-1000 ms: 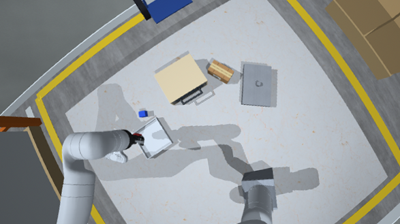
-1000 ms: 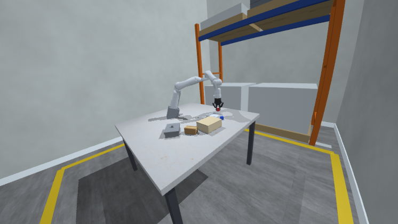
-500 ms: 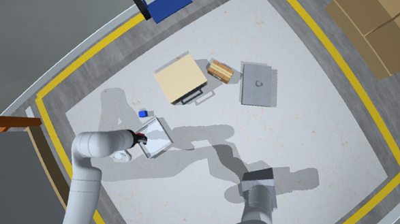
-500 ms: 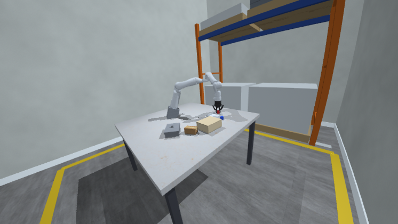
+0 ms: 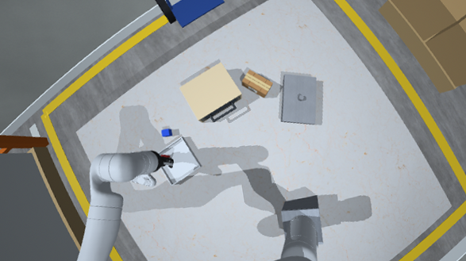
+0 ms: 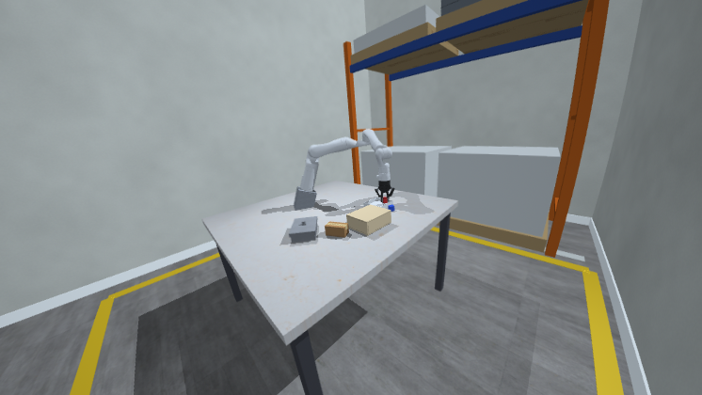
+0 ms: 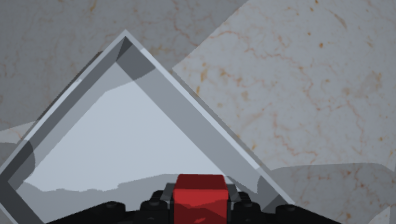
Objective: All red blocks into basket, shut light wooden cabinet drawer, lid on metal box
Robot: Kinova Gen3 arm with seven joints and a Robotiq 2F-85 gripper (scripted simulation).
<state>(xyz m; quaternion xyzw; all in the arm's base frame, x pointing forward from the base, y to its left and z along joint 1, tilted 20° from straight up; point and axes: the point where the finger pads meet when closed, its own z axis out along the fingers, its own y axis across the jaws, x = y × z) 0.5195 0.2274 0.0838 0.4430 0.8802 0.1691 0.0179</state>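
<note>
Table (image 5: 316,166) (image 6: 275,264) w/ 1 blue block (image 5: 166,132) (image 6: 390,208), basket (image 5: 194,156) (image 7: 210,120), cabinet (image 5: 210,91) (image 6: 368,219), brown box (image 5: 257,82) (image 6: 336,229), metal box (image 5: 299,98) (image 6: 303,229), arm base (image 5: 312,205) (image 6: 305,197).

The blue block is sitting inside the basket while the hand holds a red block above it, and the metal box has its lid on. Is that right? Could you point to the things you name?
Not quite: the top view shows the blue block (image 5: 166,132) (image 6: 390,208) on the table, outside the basket (image 5: 192,152) (image 7: 215,129). The rest fits.

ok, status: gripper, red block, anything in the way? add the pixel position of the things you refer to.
Gripper (image 5: 168,161) (image 6: 384,197) (image 7: 200,198) shut on red block (image 6: 385,199) (image 7: 201,205), over the basket (image 5: 192,152) (image 7: 210,120). Block not released. Blue block (image 5: 166,132) (image 6: 390,208) on the table beside the basket, outside it; nothing seen blocking the drop.
</note>
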